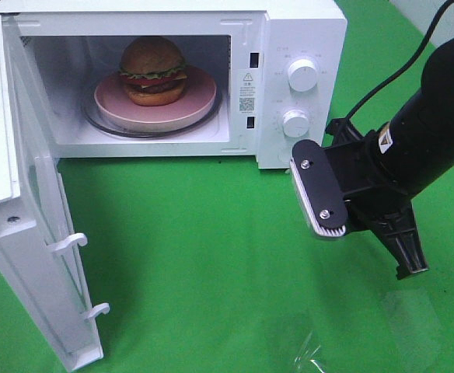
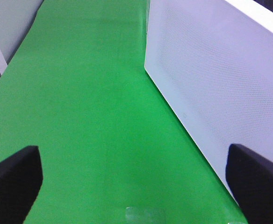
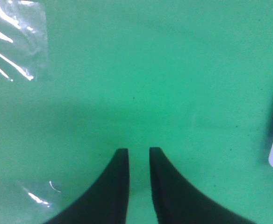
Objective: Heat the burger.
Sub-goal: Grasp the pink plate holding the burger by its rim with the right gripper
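The burger [image 1: 152,70], with a brown bun, lettuce and tomato, sits on a pink plate [image 1: 200,97] inside the white microwave [image 1: 305,31], whose door [image 1: 25,233] hangs wide open at the left. My right gripper [image 1: 410,268] points down at the green mat in front of the microwave's control panel. Its jaws [image 3: 139,150] stand a narrow gap apart with only mat between them. My left gripper [image 2: 136,172] is open wide and empty, beside a white perforated wall of the microwave [image 2: 211,79]. It does not show in the exterior high view.
Two round knobs [image 1: 302,74] sit on the microwave's right panel. A green mat [image 1: 196,256] covers the table. Shiny clear patches lie on the mat at the front right [image 1: 413,326] and show in the right wrist view [image 3: 10,42].
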